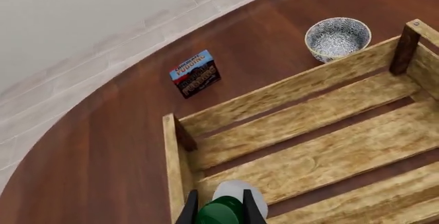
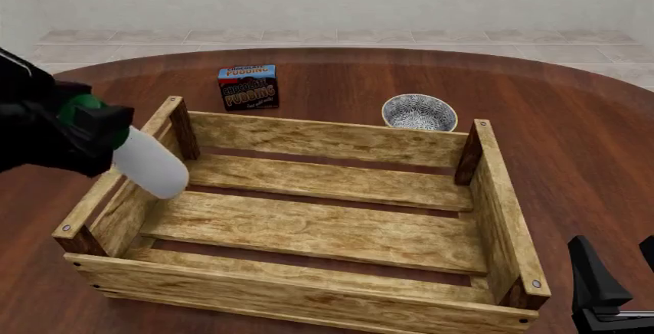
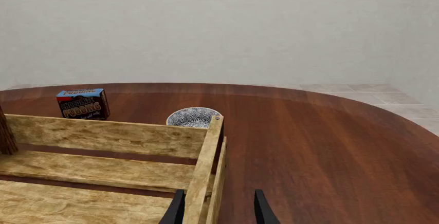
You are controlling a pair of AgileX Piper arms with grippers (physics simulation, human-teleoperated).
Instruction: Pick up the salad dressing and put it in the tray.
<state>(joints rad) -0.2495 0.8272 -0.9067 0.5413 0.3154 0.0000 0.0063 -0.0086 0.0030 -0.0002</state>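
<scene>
Over the crate's left end, the salad dressing (image 2: 149,163) hung tilted, cap pinched in my left gripper (image 1: 221,209); I judged it needed carrying further inside the tray (image 2: 327,141), clear of the wall, and lowering before release; my right gripper (image 3: 216,206) sat spread, near the tray's right wall

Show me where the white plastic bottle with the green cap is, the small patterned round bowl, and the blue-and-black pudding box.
White plastic bottle with green cap (image 2: 152,163): front view, on its white body.
Small patterned round bowl (image 2: 419,112): front view, on its inner wall.
Blue-and-black pudding box (image 2: 248,87): front view, on its printed front face.
</scene>
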